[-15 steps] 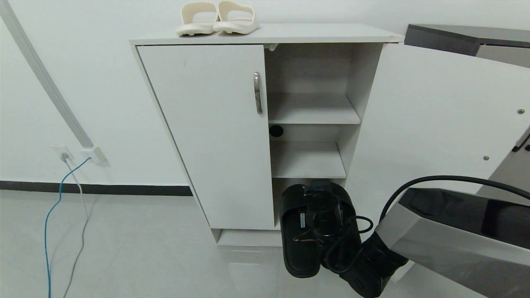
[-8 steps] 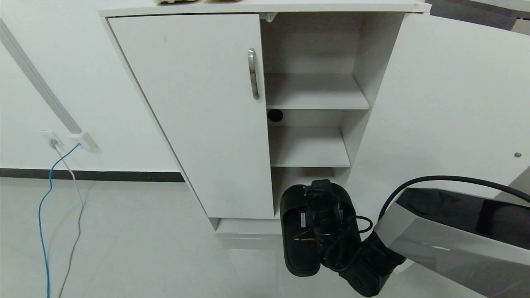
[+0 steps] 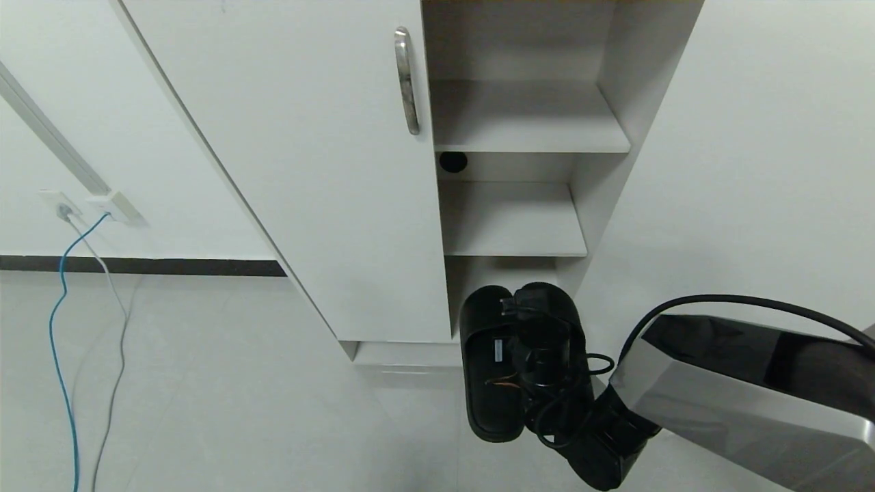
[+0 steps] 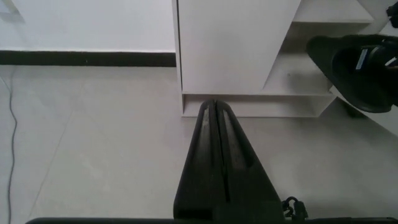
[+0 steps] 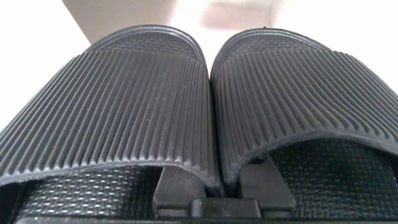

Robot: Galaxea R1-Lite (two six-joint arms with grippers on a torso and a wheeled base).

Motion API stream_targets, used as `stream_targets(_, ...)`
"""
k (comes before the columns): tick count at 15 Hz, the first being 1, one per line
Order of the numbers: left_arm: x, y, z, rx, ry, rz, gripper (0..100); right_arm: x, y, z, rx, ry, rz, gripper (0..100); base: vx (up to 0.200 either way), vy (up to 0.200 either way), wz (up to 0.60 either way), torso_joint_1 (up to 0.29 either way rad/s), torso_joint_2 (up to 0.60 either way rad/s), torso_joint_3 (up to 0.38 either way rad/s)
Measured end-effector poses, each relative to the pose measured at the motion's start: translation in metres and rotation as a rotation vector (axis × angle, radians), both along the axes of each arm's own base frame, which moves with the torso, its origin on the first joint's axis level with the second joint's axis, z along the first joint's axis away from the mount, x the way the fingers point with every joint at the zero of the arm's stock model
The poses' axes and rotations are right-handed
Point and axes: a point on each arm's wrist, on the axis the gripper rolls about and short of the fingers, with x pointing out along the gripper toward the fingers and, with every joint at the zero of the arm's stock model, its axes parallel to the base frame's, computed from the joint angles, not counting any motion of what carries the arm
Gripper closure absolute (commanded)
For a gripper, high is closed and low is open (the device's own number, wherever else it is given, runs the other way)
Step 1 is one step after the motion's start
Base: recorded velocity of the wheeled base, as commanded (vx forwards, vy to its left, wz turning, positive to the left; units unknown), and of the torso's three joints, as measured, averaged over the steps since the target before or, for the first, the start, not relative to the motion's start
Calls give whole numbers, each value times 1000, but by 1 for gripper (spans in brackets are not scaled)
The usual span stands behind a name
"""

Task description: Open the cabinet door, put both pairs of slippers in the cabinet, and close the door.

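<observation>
- The right gripper (image 3: 540,345)'s fingers (image 5: 268,186) grip the pair of black ribbed rubber slippers (image 3: 489,383) by the straps, at 6 o'clock below the open white cabinet (image 3: 307,171)'s lower shelf (image 3: 509,222).
- The left gripper (image 4: 214,109)'s fingers are pressed together, holding nothing, above the pale tiled floor (image 4: 93,137).

Showed a right arm (image 3: 724,403) cased in an angular silver-grey shell with a glossy black top panel. Trailed a thick black cable (image 3: 718,298) arching over it, with thin black wires (image 3: 560,410) looped around the black wrist. Ended the left gripper (image 4: 214,104) in two long, tapering black fingers, pressed flat together.
</observation>
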Motion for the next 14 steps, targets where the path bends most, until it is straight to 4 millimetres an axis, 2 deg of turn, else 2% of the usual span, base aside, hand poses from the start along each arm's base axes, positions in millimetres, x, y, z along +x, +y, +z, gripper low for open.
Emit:
stream_targets(2, 0, 0, 0, 0, 0, 0, 100, -2, -2, 10, -12, -118, 0, 100, 0, 0, 0, 0, 0, 0)
stream_targets(6, 0, 0, 0, 1, 0, 0, 100, -3, -2, 7, -26, -139, 16, 100, 0, 0, 0, 0, 0, 0)
stream_targets(14, 0, 0, 0, 0, 0, 0, 100, -2, -3, 7, -28, -146, 11, 100, 200, 0, 0, 1, 3, 2)
